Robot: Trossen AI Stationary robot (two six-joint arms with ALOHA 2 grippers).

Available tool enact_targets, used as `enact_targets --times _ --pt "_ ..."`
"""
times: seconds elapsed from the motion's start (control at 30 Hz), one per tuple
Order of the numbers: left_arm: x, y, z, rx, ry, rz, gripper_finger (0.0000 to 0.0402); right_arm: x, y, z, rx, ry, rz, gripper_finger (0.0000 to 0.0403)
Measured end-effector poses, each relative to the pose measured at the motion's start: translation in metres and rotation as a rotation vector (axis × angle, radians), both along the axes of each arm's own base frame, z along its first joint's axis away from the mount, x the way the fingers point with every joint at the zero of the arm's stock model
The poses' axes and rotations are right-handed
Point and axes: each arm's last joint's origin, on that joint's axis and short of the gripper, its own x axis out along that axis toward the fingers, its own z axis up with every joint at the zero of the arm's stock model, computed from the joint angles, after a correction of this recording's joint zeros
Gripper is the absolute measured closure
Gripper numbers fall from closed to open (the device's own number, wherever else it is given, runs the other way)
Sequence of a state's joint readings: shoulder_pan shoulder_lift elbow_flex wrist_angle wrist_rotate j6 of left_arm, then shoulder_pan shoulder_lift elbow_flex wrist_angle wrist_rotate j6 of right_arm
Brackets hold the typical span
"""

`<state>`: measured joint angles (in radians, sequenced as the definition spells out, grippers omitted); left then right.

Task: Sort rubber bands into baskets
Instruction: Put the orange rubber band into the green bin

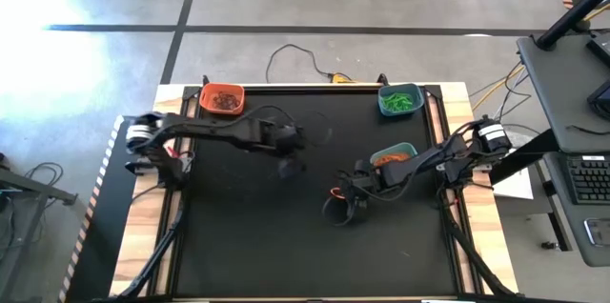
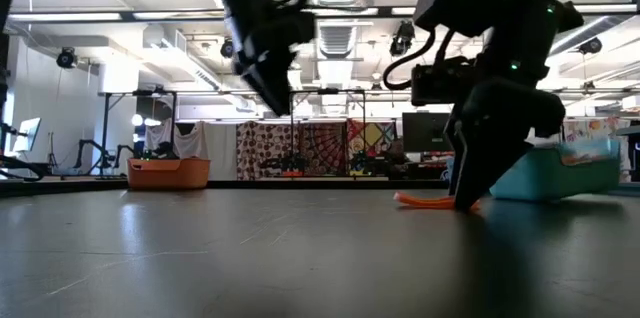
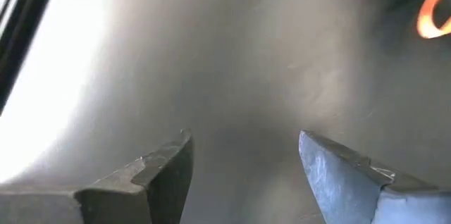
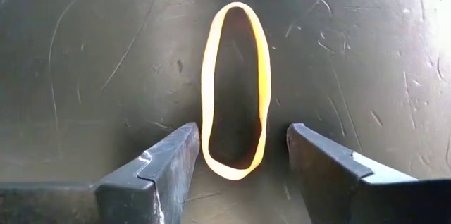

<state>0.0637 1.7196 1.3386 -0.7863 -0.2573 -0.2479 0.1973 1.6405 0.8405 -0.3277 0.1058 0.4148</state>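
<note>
One orange rubber band (image 4: 236, 90) lies flat on the worktop (image 1: 238, 236), framed between the spread fingers of the right tool (image 4: 239, 157); nothing is gripped yet. Pick step is judged to be in hand: tool down at the surface, right of centre, just beside the blue basket (image 1: 405, 151), which already holds orange bands. Next move calls for a close squarely across the loop, then a short lift and carry to that basket. Risk: a thin band may slip under the fingertips.

Left tool (image 3: 243, 164) is held open and empty above the middle of the worktop. Orange basket (image 1: 222, 99) sits at the far-left corner, teal basket (image 1: 399, 100) at the far-right corner. Near half of the worktop looks open; the basket wall beside the right tool is the one tight spot.
</note>
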Motion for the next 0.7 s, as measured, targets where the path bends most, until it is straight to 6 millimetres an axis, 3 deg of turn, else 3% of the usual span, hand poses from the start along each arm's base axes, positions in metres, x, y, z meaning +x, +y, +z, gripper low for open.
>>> enact_targets --times 0.13,0.33,0.6,0.7 --pt "-0.034 0.005 -0.012 -0.010 -0.047 0.057 0.0161 0.001 0.001 -0.005 -0.022 0.023 0.086 0.0210" --pt "-0.067 0.003 -0.019 -0.043 -0.136 0.123 0.0161 0.001 -0.001 -0.003 -0.020 0.018 0.089 0.0287" --pt "-0.085 0.002 -0.009 -0.018 -0.221 0.139 0.0161 0.001 -0.002 -0.003 -0.034 0.021 0.127 0.0382" --pt "-0.087 0.002 -0.001 -0.008 -0.250 0.123 0.0161 0.002 -0.002 0.004 -0.026 0.020 0.117 0.0392"
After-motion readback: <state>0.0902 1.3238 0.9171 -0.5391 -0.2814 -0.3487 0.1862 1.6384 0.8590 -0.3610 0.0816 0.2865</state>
